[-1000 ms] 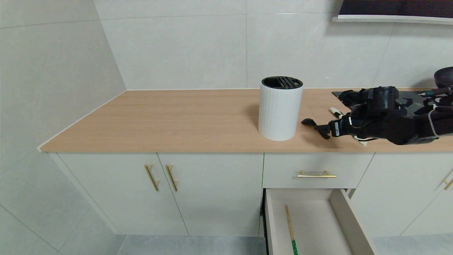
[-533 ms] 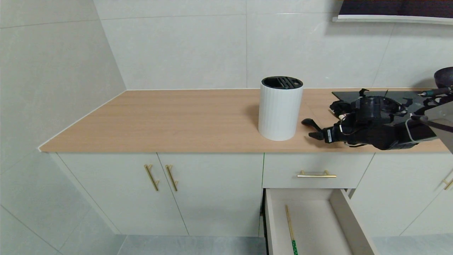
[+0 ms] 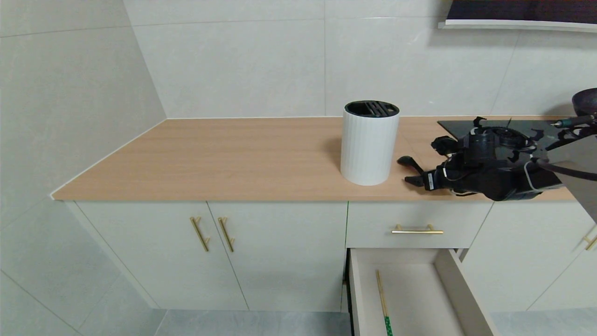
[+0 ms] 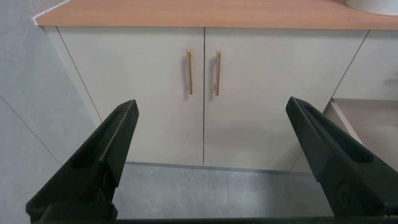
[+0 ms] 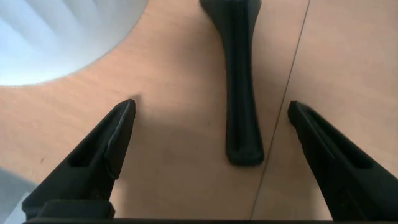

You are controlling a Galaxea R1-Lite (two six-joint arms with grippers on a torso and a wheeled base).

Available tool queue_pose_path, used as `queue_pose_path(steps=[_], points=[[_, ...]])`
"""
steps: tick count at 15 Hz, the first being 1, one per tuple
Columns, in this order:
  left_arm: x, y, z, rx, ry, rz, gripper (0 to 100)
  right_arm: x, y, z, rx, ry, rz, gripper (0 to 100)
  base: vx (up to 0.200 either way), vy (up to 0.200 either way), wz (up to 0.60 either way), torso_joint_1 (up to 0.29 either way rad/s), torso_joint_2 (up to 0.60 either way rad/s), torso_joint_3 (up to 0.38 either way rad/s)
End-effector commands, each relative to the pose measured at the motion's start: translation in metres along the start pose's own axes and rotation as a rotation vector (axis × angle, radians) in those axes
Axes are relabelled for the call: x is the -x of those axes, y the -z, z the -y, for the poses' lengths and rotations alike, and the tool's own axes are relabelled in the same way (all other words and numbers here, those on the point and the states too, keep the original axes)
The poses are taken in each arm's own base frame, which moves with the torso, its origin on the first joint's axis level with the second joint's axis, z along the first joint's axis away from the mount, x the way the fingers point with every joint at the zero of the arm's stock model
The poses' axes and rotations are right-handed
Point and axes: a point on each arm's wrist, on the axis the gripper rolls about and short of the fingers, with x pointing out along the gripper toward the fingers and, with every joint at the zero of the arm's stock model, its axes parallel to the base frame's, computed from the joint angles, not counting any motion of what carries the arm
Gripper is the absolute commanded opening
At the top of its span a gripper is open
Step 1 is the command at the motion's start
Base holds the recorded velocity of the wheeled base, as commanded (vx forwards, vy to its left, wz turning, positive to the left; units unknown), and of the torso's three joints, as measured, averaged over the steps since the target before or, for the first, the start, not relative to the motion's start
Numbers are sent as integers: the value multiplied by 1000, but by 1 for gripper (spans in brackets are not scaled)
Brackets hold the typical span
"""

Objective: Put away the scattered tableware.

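The counter (image 3: 233, 158) has an open drawer (image 3: 447, 280) below it. Beside the white holder (image 3: 368, 149), the right gripper (image 3: 413, 178) is spread wide around a black spoon (image 5: 241, 93), whose top is cut off. The gripper has slid lower, and its arm now hides some white pieces. The left gripper (image 4: 211, 109) is spread wide too. A chopstick (image 3: 381, 294) lies in the drawer.

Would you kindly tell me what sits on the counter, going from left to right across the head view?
white holder → black utensil → cooktop → pan
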Motion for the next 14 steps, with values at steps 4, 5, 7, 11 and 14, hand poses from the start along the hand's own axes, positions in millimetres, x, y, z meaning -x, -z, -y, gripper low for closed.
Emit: queue_pose_path(steps=[4,5,7,11,14], points=[[0,0,0,0,0,0,100,-4,4,0,1,1,-3,0,0,0,0,0,0,0],[0,0,0,0,0,0,100,-5,6,0,0,4,-8,0,0,0,0,0,0,0],[0,0,0,0,0,0,100,-9,10,0,-2,4,-15,0,0,0,0,0,0,0],[0,0,0,0,0,0,100,-10,10,1,0,6,-14,0,0,0,0,0,0,0],[0,0,0,0,0,0,100,-5,3,1,0,34,-3,0,0,0,0,0,0,0]])
